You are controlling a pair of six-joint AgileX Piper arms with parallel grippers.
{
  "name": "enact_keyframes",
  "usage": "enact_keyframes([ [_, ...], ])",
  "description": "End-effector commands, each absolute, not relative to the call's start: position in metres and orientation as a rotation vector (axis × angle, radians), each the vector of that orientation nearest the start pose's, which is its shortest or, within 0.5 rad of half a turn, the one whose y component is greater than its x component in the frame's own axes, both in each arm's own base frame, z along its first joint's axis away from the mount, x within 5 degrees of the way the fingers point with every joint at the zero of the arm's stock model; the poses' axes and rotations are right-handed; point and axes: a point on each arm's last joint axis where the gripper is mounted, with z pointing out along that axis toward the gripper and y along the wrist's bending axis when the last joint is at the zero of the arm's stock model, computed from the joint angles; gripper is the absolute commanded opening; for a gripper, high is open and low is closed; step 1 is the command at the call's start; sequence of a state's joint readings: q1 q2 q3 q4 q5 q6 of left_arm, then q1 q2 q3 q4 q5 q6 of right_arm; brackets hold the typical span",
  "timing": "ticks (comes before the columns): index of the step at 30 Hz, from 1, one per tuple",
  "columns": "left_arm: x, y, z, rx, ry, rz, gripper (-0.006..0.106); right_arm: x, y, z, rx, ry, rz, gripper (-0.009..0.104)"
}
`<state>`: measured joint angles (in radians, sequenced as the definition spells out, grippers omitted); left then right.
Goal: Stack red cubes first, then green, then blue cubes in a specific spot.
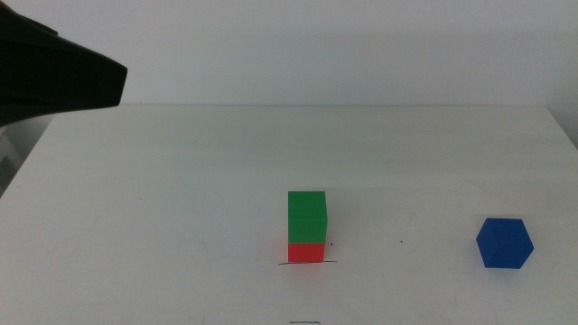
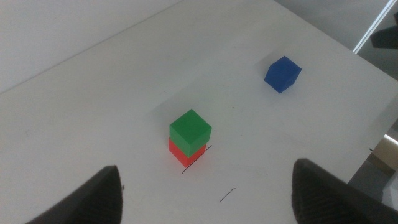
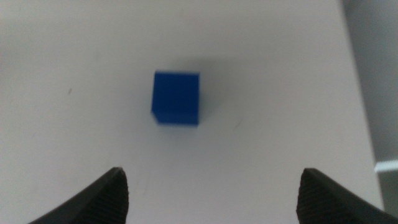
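The green cube (image 1: 307, 215) sits squarely on the red cube (image 1: 305, 252), and the red cube stands on the black pen stroke (image 1: 307, 263) near the table's front middle. The stack also shows in the left wrist view, green cube (image 2: 190, 129) on red cube (image 2: 178, 153). The blue cube (image 1: 505, 243) lies alone to the right. My left gripper (image 2: 208, 198) is open and empty, high and well back from the stack; its arm (image 1: 59, 77) shows at the upper left. My right gripper (image 3: 221, 199) is open and empty above the blue cube (image 3: 176, 98), clear of it.
A second short pen stroke (image 1: 305, 321) lies at the front edge, nearer than the stack. Tiny black dots (image 1: 402, 241) mark the white table between stack and blue cube. The table's right edge (image 1: 564, 135) runs a few cube widths to the right of the blue cube.
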<state>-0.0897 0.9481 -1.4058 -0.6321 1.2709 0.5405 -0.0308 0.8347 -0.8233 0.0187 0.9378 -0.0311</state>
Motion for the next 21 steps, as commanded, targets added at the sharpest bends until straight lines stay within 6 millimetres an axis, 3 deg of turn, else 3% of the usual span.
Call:
enact_keyframes([
  [1, 0.122, -0.065, 0.488, 0.728, 1.943, -0.569, 0.093, 0.165, 0.001, 0.354, 0.001, 2.488, 0.019, 0.09],
  [8, 0.122, -0.065, 0.488, 0.728, 1.943, -0.569, 0.093, 0.221, 0.017, 0.354, 0.023, 2.777, 0.12, 0.09],
  [14, 0.122, -0.065, 0.488, 0.728, 1.943, -0.569, 0.093, 0.264, 0.027, 0.325, 0.05, 2.871, 0.227, 0.09],
  [21, 0.122, -0.065, 0.488, 0.728, 1.942, -0.568, 0.093, 0.301, 0.025, 0.291, 0.073, 2.977, 0.145, 0.09],
])
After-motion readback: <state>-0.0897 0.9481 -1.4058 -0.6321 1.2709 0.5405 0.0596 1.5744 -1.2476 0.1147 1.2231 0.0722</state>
